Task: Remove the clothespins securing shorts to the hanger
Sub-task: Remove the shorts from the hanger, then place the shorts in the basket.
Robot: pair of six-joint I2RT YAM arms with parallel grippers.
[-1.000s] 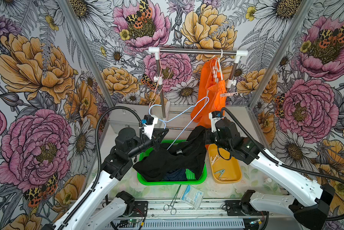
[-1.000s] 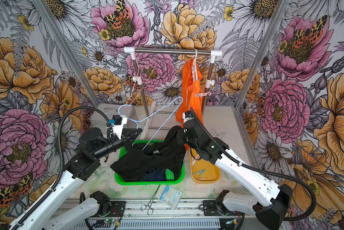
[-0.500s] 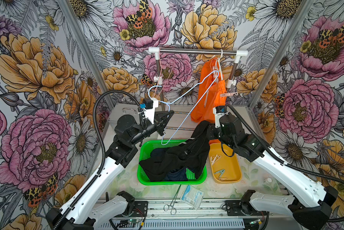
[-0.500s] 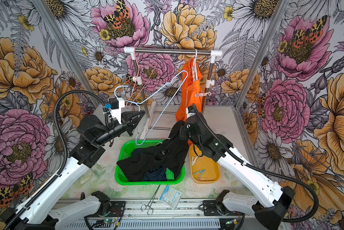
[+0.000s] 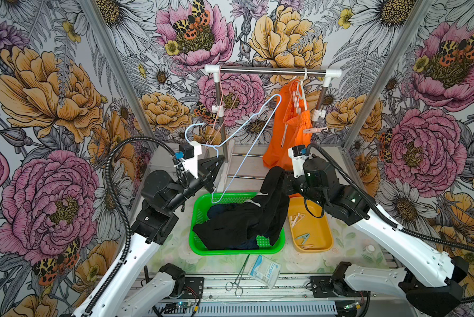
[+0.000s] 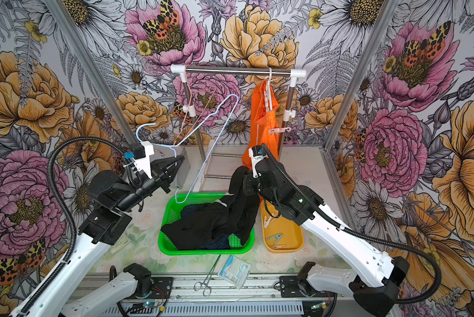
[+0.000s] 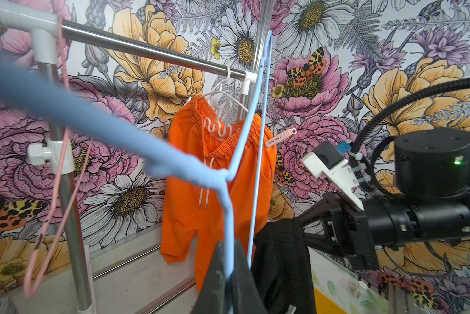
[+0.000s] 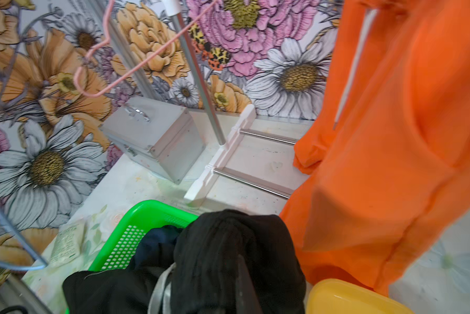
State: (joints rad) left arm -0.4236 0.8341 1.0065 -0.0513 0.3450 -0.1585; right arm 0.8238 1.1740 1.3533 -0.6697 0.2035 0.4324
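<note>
Blue hanger (image 7: 223, 176): up on end now, where a second ago it lay low over the green basket (image 5: 230, 251). Its lowest corner hangs just over the basket's far left rim, and its top corner reaches up near the orange shorts (image 5: 288, 137).
Left gripper (image 5: 220, 159): has risen with the hanger, jaws pinched tight on the wire just below the twisted neck.
Right gripper (image 5: 284, 177): a touch higher than a second ago, closed on a fold of the black shorts (image 5: 241, 222), its fingers mostly buried in the cloth.
Black shorts: one end is lifted at the right gripper, above the gap between the basket and the yellow tray (image 5: 319, 233). The rest trails down into the basket.
Navy shorts (image 8: 155, 242): in the basket under the black pair, only patches showing.
Orange shorts: on the white hanger (image 5: 297, 96) at the right end of the rail (image 5: 271, 71), far side. A pale pink clothespin (image 5: 315, 129) is clipped at the waistband and sticks out to the right.
Loose clothespins: white ones (image 5: 296, 218) and a grey-teal one (image 5: 303, 236) lie in the yellow tray, just right of the basket.
Pink hanger (image 8: 77, 77): hangs at the left end of the rail.
Near edge: forceps (image 5: 241, 270) and a packet (image 5: 264, 270) lie in front of the basket.
</note>
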